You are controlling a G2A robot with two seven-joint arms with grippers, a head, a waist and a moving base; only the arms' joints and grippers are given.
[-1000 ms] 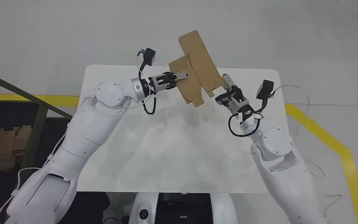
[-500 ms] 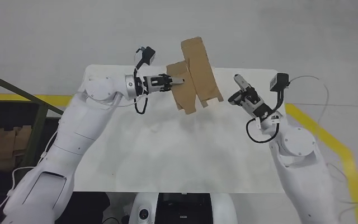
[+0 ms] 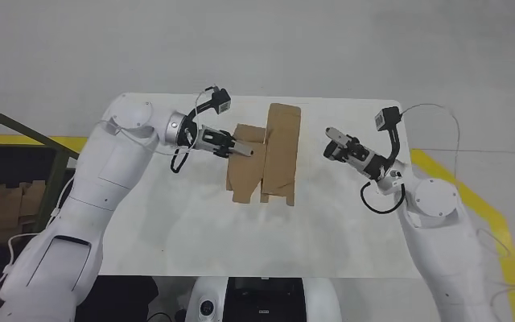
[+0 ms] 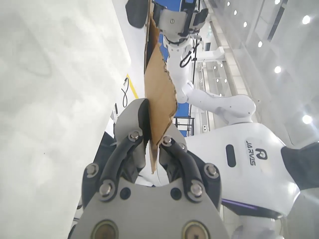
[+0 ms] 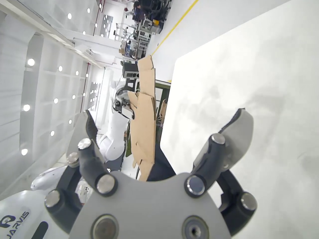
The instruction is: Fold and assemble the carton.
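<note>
One flattened carton, one table, left jaws gripping carton, right jaws spread

The white counter is a rectangle with rounded corners. It stands on a grey floor marked with a yellow line. Its top shows faint grey smudges. The flat brown carton is over its far middle; whether it touches the top cannot be told.
</note>
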